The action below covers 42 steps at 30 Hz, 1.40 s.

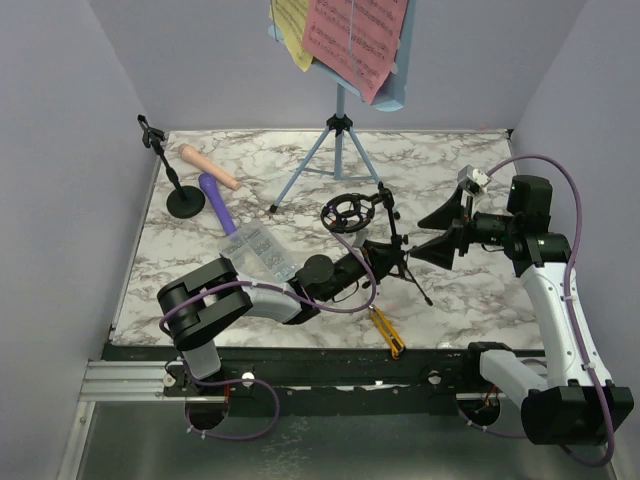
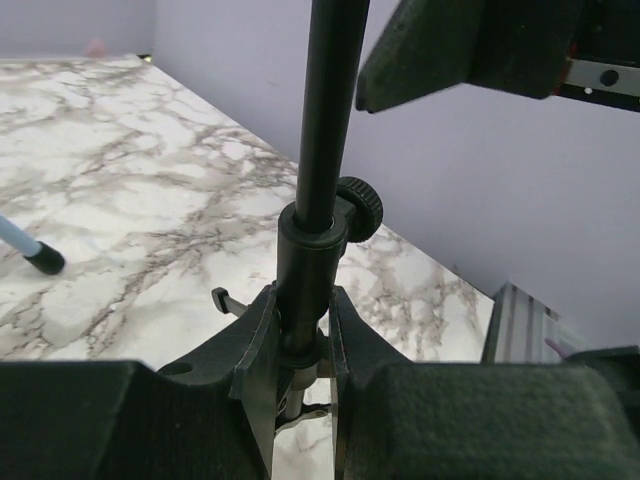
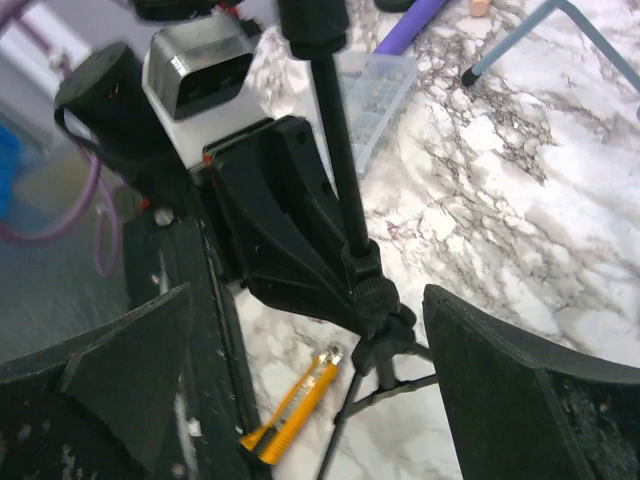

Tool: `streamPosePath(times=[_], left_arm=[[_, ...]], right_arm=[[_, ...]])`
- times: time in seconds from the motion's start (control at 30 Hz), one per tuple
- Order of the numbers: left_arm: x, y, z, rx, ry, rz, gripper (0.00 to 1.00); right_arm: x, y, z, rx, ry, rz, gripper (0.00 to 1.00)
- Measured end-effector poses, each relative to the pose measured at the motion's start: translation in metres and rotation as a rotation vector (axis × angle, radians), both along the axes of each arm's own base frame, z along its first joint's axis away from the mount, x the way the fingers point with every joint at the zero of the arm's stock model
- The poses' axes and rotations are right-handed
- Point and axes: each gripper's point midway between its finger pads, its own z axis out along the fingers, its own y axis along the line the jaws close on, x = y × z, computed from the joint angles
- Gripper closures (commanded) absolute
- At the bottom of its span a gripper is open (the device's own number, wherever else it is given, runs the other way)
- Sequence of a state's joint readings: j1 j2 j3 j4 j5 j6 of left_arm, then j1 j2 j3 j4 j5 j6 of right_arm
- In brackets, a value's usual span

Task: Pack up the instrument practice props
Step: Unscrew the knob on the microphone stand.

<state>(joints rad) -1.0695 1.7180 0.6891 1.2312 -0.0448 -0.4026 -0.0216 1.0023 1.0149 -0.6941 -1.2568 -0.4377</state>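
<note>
A black mic mount (image 1: 346, 212) on a small tripod is held up over mid-table, and my left gripper (image 1: 383, 252) is shut on its pole (image 2: 306, 255) just below the knob. My right gripper (image 1: 420, 238) hangs open just right of that pole, touching nothing. In the right wrist view the pole (image 3: 343, 170) rises between my right gripper's (image 3: 310, 385) spread fingers. A second mic mount (image 1: 184, 200) with a round base stands far left. Beside it lie the beige microphone (image 1: 210, 167) and the purple microphone (image 1: 217, 203). The light-blue music rack (image 1: 338, 118) stands at the back, carrying pink pages (image 1: 355, 35) and yellow pages (image 1: 292, 28).
A clear plastic box (image 1: 258, 250) lies by the left arm's forearm. A yellow-and-black utility knife (image 1: 388, 332) lies near the table's front edge, below the held stand's legs (image 3: 385, 390). One foot of the rack's tripod (image 2: 40, 258) shows in the left wrist view. Purple walls close three sides.
</note>
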Motion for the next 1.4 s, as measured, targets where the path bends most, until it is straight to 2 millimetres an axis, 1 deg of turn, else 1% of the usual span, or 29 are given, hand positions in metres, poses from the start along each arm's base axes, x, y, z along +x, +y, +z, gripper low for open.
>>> streamPosePath(times=[0.07,0.13,0.27,0.33,0.37,0.43,0.5,0.6,0.63,0.73,0.83,1.0,1.1,1.2,1.33,1.4], left_arm=[[0.006,0.003,0.001,-0.004,0.001,0.038,1.00],[0.012,0.007,0.001,-0.004,0.005,0.077,1.00],[0.022,0.011,0.004,-0.005,-0.006,0.147,1.00],[0.024,0.010,0.010,-0.009,-0.020,0.175,1.00],[0.025,0.008,0.014,-0.015,-0.030,0.188,1.00],[0.025,0.004,0.022,-0.025,-0.044,0.200,1.00],[0.026,0.000,0.027,-0.032,-0.057,0.212,1.00],[0.028,-0.005,0.026,-0.021,-0.070,0.236,1.00],[0.028,-0.006,0.024,-0.014,-0.074,0.243,1.00],[0.029,-0.011,0.018,0.012,-0.084,0.261,1.00],[0.029,-0.015,0.014,0.029,-0.093,0.274,1.00],[0.033,-0.018,0.016,0.032,-0.105,0.307,1.00],[0.034,-0.018,0.018,0.032,-0.112,0.324,1.00],[0.034,-0.018,0.020,0.031,-0.120,0.336,1.00],[0.036,-0.017,0.023,0.033,-0.130,0.353,1.00],[0.036,-0.018,0.022,0.039,-0.134,0.362,1.00]], right_arm=[[0.007,-0.002,0.005,0.056,0.115,-0.060,0.01],[0.015,-0.007,0.001,0.125,0.240,-0.130,0.01],[0.026,-0.017,-0.030,0.293,0.577,-0.257,0.01],[0.032,-0.018,-0.040,0.375,0.762,-0.294,0.01],[0.033,-0.018,-0.040,0.380,0.771,-0.295,0.02],[0.039,-0.018,-0.035,0.420,0.839,-0.301,0.07],[0.045,-0.018,-0.030,0.453,0.898,-0.303,0.10],[0.051,-0.018,-0.027,0.482,0.972,-0.310,0.16],[0.052,-0.017,-0.026,0.486,0.989,-0.310,0.18],[0.053,-0.013,-0.021,0.487,1.003,-0.309,0.31],[0.055,-0.008,-0.015,0.485,1.001,-0.308,0.36],[0.059,-0.004,-0.013,0.480,1.005,-0.333,0.51],[0.061,-0.005,-0.016,0.480,1.020,-0.354,0.64],[0.062,-0.005,-0.019,0.480,1.035,-0.371,0.71],[0.064,-0.005,-0.021,0.482,1.032,-0.385,0.75],[0.064,-0.006,-0.022,0.479,1.028,-0.392,0.76]])
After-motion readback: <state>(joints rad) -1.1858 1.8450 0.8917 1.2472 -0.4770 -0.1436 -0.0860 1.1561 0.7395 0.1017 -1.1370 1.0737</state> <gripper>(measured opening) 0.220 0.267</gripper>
